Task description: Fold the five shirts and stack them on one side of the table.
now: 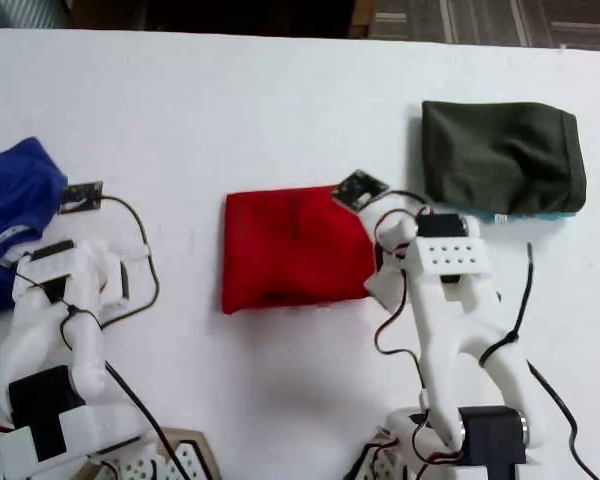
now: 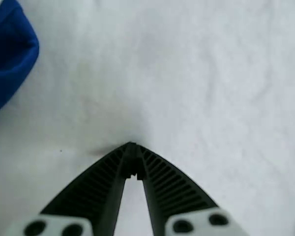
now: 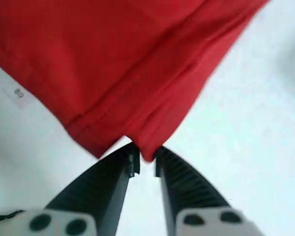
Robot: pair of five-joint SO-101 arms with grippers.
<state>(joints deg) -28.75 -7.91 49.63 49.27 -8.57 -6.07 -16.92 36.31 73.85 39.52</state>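
Observation:
A folded red shirt lies flat at the middle of the white table. My right gripper is at its right-hand edge, open around a corner of the red shirt, which sits between the black fingers. A folded dark green shirt rests at the back right, with a teal edge of another piece showing under it. A blue shirt is bunched at the left edge. My left gripper hangs shut and empty over bare table, to the right of the blue shirt.
The right arm and left arm stand at the near edge with loose black cables around them. Bare table stretches along the back and between the shirts.

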